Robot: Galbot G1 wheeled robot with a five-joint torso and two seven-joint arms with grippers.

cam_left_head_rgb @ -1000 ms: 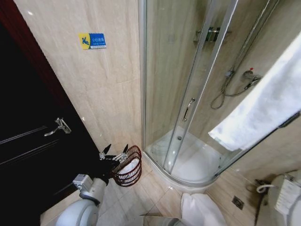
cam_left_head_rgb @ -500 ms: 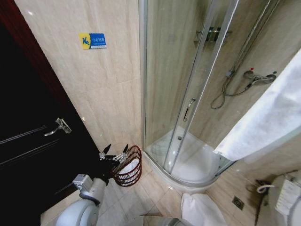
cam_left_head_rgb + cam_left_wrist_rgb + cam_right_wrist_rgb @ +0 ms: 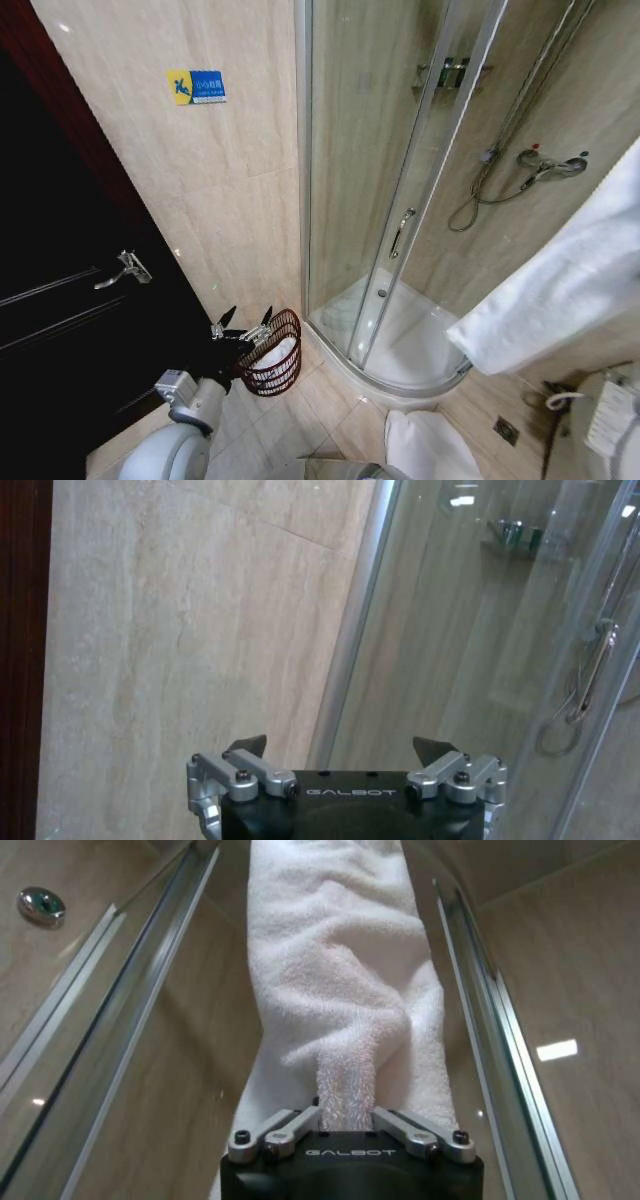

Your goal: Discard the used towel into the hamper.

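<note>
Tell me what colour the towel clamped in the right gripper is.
White, plain terry with no pattern. The towel shows best in the right wrist view, pinched in the right gripper.

White towel [image 3: 560, 290], reddish-brown wire hamper [image 3: 277, 353], beige veined wall tiles [image 3: 220, 190], blue-and-yellow sign [image 3: 196, 87], dark door [image 3: 60, 300].

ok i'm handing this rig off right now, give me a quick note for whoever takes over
Right tool: shut on the white towel, held up high by the shower enclosure.
Left tool: open, holding nothing, low beside the hamper.
Hamper: on the floor between the dark door and the shower, with something white already inside.
Done: towel is gripped.
Left: carry it over the hamper and release it.
</note>
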